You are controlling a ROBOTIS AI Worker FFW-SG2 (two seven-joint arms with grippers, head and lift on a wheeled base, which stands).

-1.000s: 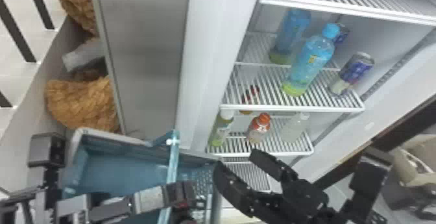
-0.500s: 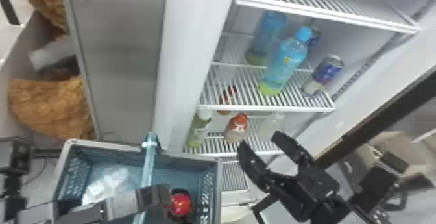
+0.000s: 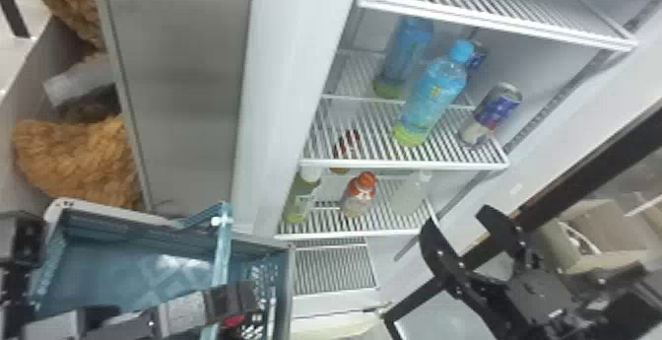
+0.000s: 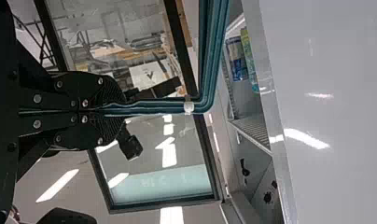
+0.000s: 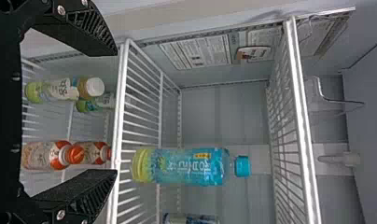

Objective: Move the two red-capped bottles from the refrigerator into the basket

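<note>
The right claw stands wide apart with nothing between its fingers, in front of the refrigerator and to the robot's right of the blue-bottle shelf, which is the landmark here. One level below that shelf are the two red-capped bottles, both upright: the front bottle near the lower rack's edge, the rear bottle behind it, seen through the wires. A white-capped bottle stands to their left and a pale bottle to their right (close neighbours, both).

Lower than the shelf and to its left sits the basket; the left claw is clamped on its handle. Something red shows by the left arm there, too covered to name.

The step in hand looks like the approach to the first bottle. The next move calls for bringing the right claw in below the shelf, level with the front bottle, and closing round its body without clipping the neighbours or the wires above.

As for labels, the red-capped pair wear orange-red wrappers with a white mark; the blue bottle on the shelf carries a yellow patch and pale characters; the can to its right is blue-purple; printed panels line the inner wall. Brands go unread.
</note>
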